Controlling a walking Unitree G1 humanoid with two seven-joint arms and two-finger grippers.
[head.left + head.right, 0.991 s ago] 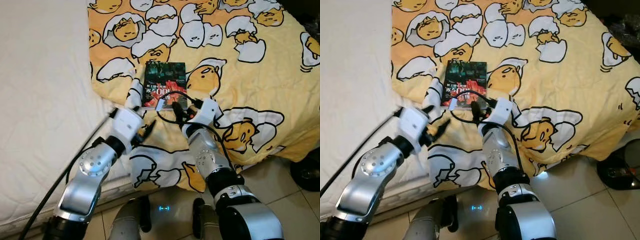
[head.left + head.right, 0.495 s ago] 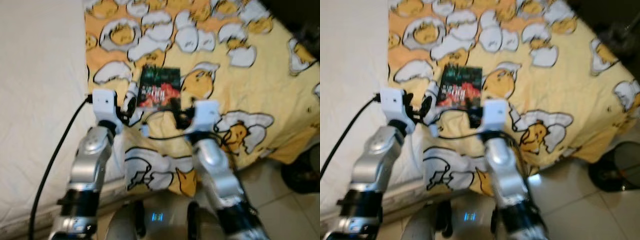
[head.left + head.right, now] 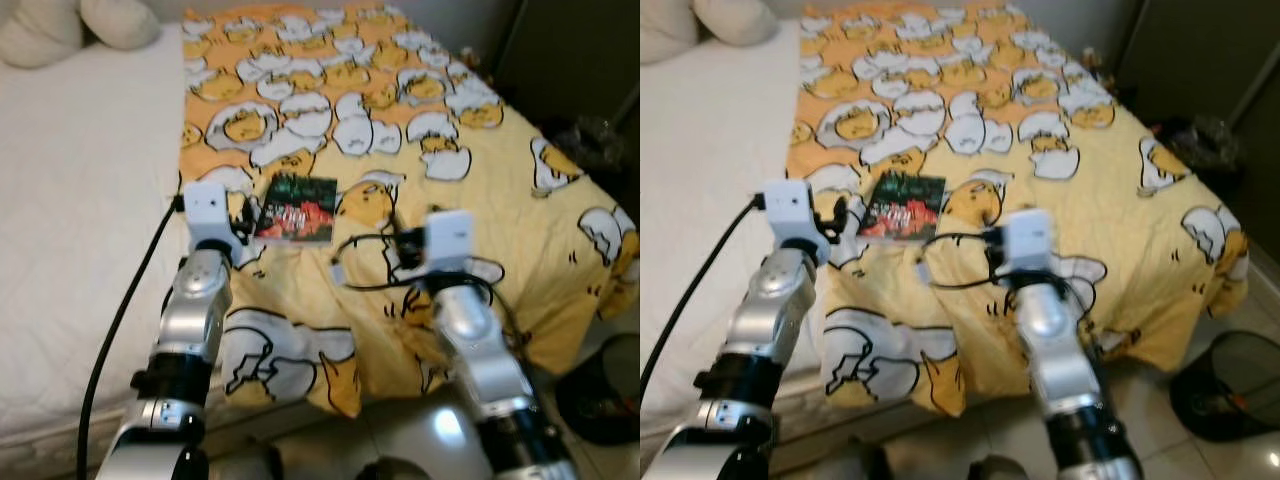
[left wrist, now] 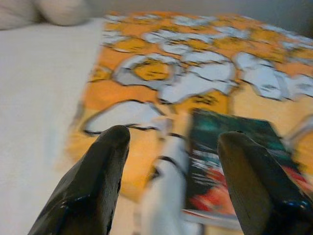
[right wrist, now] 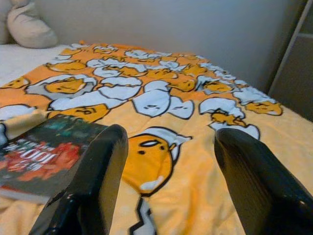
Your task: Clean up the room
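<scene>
Your bed point(image 3: 70, 200) has bare white sheet on the left; yellow egg-print blanket point(image 3: 480, 190) covers the rest and hangs over the near edge. Pillows point(image 3: 60, 25) sit at the far left corner. Dark wardrobe point(image 3: 570, 60) stands far right, black wire bin point(image 3: 1230, 385) on the tile floor point(image 3: 1200, 440) near right. Book point(image 3: 296, 208) lies flat on the blanket near its left edge, dark cover with red. Your left end effector point(image 4: 168, 176) hovers just beside the book's left side, fingers point(image 4: 93, 181) spread open, nothing held. Your right end effector point(image 5: 168, 166) hangs over the blanket right of the book, fingers point(image 5: 254, 181) apart too, empty.
</scene>
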